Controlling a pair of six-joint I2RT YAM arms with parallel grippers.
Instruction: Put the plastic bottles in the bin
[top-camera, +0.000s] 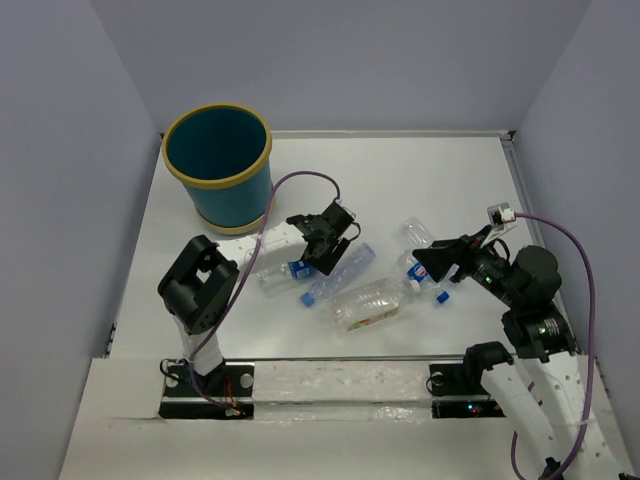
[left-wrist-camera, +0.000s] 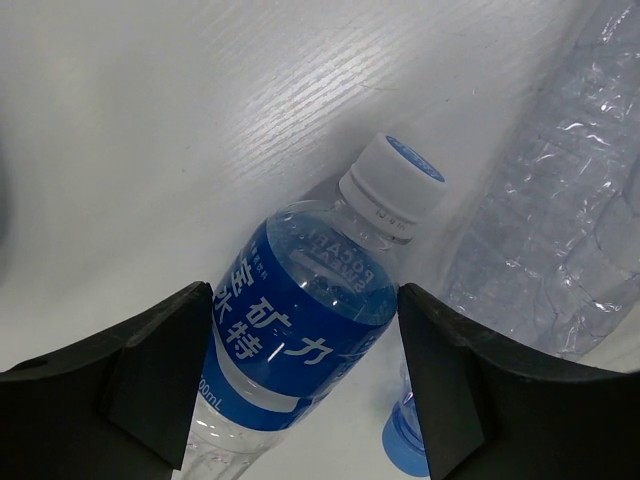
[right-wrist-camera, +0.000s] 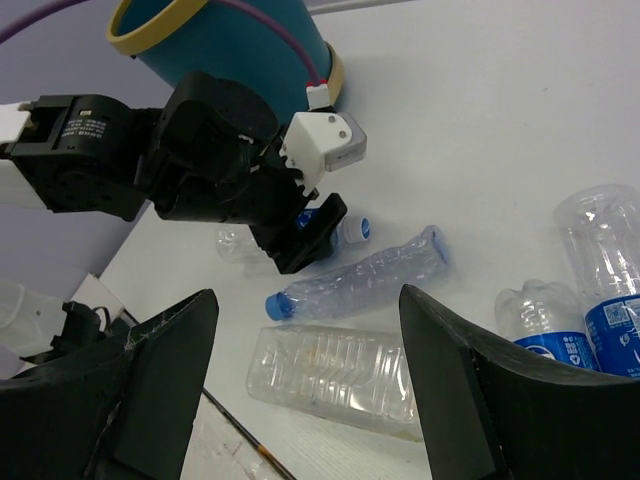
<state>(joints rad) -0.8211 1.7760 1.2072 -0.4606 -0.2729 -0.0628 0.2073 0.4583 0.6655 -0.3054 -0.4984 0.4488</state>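
The teal bin (top-camera: 217, 165) with a yellow rim stands at the back left. My left gripper (top-camera: 325, 245) is open and straddles a blue-labelled bottle (left-wrist-camera: 300, 320) with a white cap; this bottle lies on the table (top-camera: 275, 273). Its fingers (left-wrist-camera: 150, 370) flank the label, and I cannot tell if they touch it. A crushed clear bottle (top-camera: 340, 272) with a blue cap lies beside it. A larger clear bottle (top-camera: 365, 303) lies nearer the front. My right gripper (top-camera: 432, 262) is open and empty, above two small bottles (top-camera: 415, 235).
In the right wrist view the large bottle (right-wrist-camera: 340, 380) lies between the open fingers (right-wrist-camera: 150, 380), well below them. Two blue-labelled bottles (right-wrist-camera: 545, 325) lie at the right. Grey walls enclose the table on three sides.
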